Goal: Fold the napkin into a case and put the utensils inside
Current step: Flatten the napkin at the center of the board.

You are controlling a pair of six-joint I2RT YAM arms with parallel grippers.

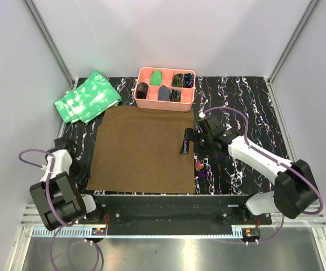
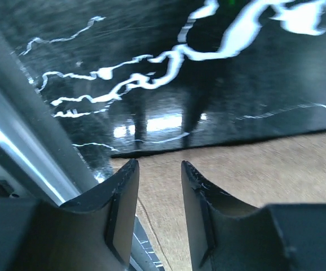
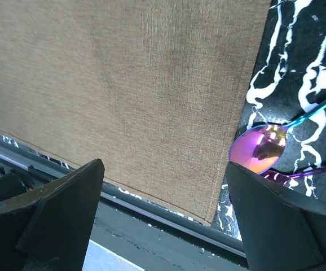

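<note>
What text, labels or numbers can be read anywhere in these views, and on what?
No text is readable in any view.
The pale strip along the bottom of the top view has fine tick marks, too small to read.
The napkin, pink tray and green cloths have no print.
The black mat has white veins, pattern only, not writing.

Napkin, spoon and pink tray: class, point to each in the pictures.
Napkin (image 1: 143,149): top view, middle of the cloth.
Spoon (image 3: 258,148): right wrist view, its bowl.
Tray (image 1: 163,105): top view, near wall.
</note>
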